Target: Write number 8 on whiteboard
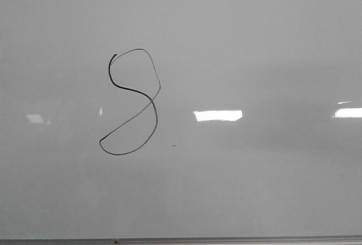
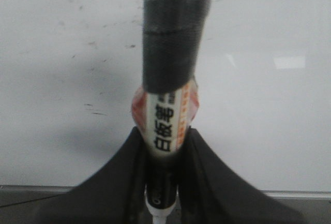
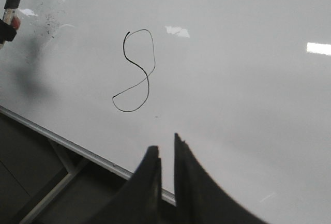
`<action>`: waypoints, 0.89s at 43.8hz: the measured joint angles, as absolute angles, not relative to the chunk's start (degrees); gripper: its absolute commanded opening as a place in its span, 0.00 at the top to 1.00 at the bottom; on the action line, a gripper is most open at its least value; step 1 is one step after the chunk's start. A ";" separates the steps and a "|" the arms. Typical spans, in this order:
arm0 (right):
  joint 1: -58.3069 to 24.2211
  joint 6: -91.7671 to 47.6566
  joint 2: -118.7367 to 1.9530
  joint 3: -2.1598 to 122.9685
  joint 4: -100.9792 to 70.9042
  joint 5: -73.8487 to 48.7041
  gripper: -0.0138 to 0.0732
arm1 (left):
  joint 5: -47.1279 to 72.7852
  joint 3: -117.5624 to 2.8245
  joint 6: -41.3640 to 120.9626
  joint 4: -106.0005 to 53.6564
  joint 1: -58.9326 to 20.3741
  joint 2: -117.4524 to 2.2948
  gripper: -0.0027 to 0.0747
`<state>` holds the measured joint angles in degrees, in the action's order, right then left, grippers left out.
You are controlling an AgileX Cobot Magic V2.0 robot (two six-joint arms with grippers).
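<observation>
Number 8 lies beyond the closed, empty right gripper.

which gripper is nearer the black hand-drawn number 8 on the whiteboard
Right, it seems. The right gripper hangs under the black hand-drawn number 8, by the glossy whiteboard's bottom edge; the left gripper, clamping a black marker, sits far aside.

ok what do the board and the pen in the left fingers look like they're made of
The whiteboard looks like glossy coated panel: it mirrors bright ceiling lights. Its bottom edge seems dull grey metal. The marker looks like plastic with a printed paper or film label, black cap matte.
</observation>
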<state>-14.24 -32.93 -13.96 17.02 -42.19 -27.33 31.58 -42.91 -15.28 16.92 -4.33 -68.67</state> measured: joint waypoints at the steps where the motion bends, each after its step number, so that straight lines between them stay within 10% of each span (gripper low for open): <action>1: -14.24 -32.93 -13.66 16.85 -42.19 -27.33 0.91 | 30.56 -42.66 -15.28 16.74 -3.29 -69.28 0.99; 28: -14.24 -32.85 -13.16 16.53 -42.47 -27.16 0.92 | 13.51 -42.01 -15.28 12.22 -0.65 -84.52 0.99; 39: -14.24 -32.80 -13.16 16.53 -42.47 -27.16 0.92 | 13.07 -41.88 -15.28 12.18 -0.65 -84.74 0.65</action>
<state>-14.24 -32.80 -13.16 16.53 -42.47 -27.16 13.07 -41.88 -15.28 12.18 -0.65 -84.74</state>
